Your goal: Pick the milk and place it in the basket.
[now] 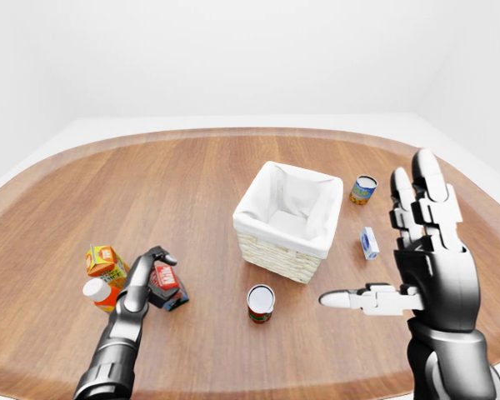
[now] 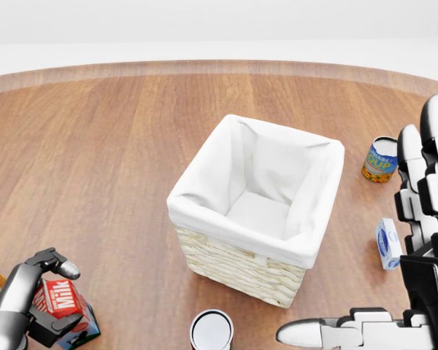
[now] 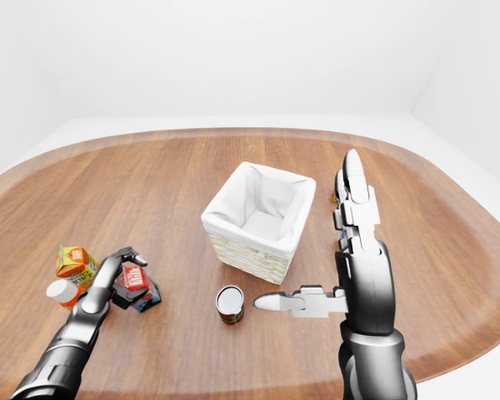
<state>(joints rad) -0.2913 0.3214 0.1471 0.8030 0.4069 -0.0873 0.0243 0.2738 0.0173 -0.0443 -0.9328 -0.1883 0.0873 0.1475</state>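
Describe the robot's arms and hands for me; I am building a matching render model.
Both are glossy silver-grey metal with black joints. The left hand has slim dark-linked fingers on a ribbed cylindrical forearm. The right hand is blockier, with rounded silver fingertips and a black palm. No cables, sleeves or markings show.

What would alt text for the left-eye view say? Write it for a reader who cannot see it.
The left robot hand curls its fingers around a red milk carton at lower left of a round wooden table. A white-lined wicker basket sits mid-table. The right robot hand is raised open at right.
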